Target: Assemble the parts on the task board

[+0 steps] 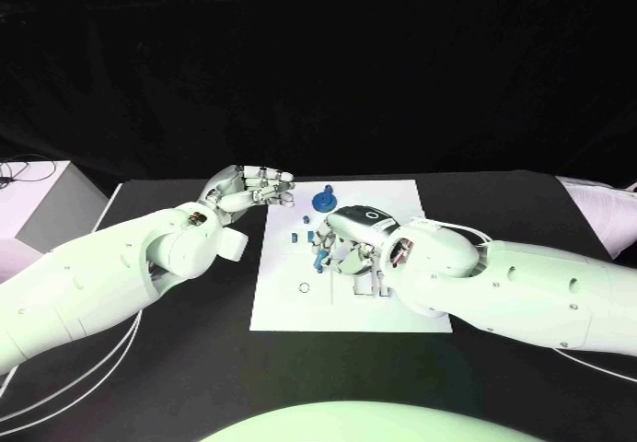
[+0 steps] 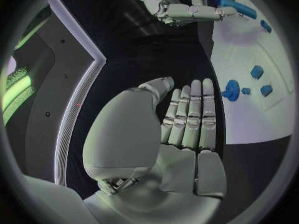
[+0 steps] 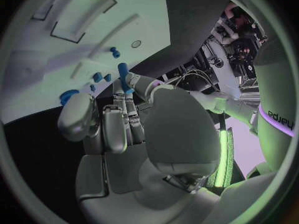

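Right silver hand (image 1: 348,247) low over the flat white task board (image 1: 285,308), pinching a blue cylindrical peg (image 3: 122,70) upright, probably for insertion; left silver hand (image 1: 247,190) parked aside, fingers together, holding nothing.

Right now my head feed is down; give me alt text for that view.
The right hand is over the middle of the white board, pinching a blue part. The left hand hovers at the board's far left corner, holding nothing, fingers curled. A blue gear stands near the far edge.
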